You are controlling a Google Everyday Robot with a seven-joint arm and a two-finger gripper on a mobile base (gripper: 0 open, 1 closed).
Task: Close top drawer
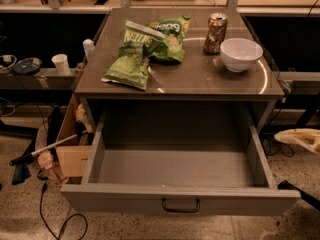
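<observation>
The top drawer (180,201) is pulled far out of the grey cabinet toward the camera. It is wide, deep and empty inside. Its small black handle (180,205) sits at the centre of the front panel, low in the view. My gripper (301,139) is a pale shape at the right edge. It hovers beside the drawer's right wall, apart from it and well away from the handle. The lower drawers are hidden under the open one.
The cabinet top (200,76) holds green chip bags (145,49), a drink can (215,33) and a white bowl (241,54). A cardboard box (70,149) with clutter and cables stands on the floor at the left. A dark bar (300,194) lies at the lower right.
</observation>
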